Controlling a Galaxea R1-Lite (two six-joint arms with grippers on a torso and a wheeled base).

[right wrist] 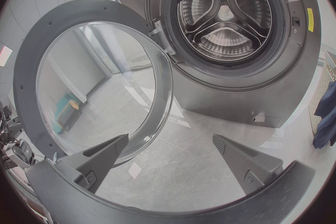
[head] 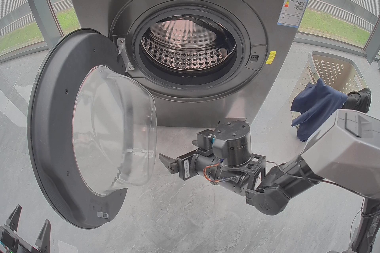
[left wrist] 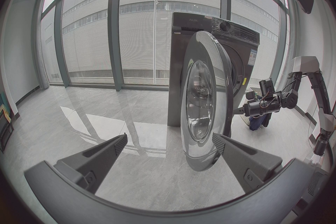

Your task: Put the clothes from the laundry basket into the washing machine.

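The washing machine (head: 99,0) stands with its round door (head: 51,127) swung wide to the left and its steel drum (head: 186,48) bare inside. A beige laundry basket (head: 336,68) sits on the floor to its right, with a blue garment (head: 316,105) draped over the near rim and a dark item (head: 360,99) beside it. My right gripper (head: 168,165) hangs low before the machine, pointing toward the door, open with nothing between its fingers (right wrist: 105,154). At the lower left my left gripper (head: 29,222) is open and holds nothing, facing the door's edge (left wrist: 203,95).
The open door (right wrist: 31,60) takes up the floor space left of the drum opening (right wrist: 224,14). Grey marble floor (head: 198,218) lies free in front of the machine. Glass walls with dark frames (left wrist: 115,25) stand behind and beside it.
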